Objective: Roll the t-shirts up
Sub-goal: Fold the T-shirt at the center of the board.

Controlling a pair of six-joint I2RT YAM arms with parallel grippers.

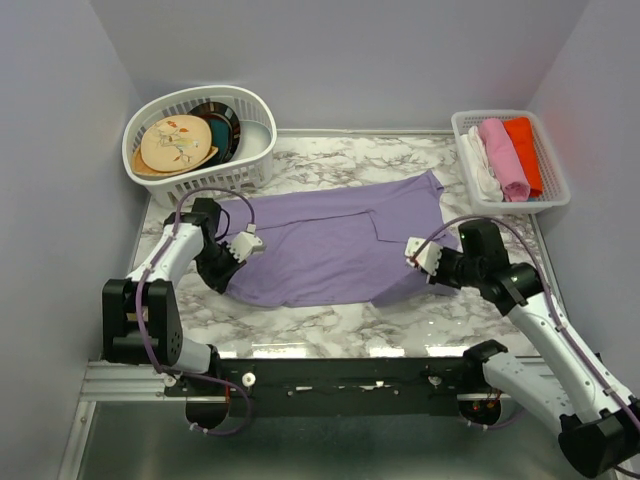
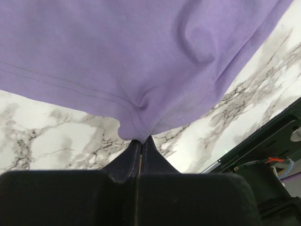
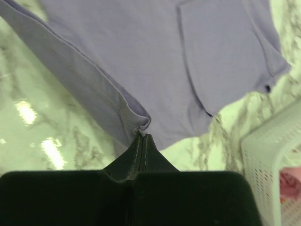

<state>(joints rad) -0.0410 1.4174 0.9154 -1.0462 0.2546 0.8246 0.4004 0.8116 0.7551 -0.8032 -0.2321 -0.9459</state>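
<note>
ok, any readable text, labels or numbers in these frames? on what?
Pale print on the black base rail, left wrist view: too small and blurred to read.
Lavender t-shirt, round basket, rectangular basket, plates: no text visible, only a leaf pattern on one plate.

Setup's basically a little booth: plain pale grey-lavender walls (image 1: 350, 60) closing in on three sides. The table (image 1: 330, 325) has a glossy white marble-look top with grey veins, and it catches bright glare along the near edge. There's an aluminium rail (image 1: 110, 380) bolted across the front.
</note>
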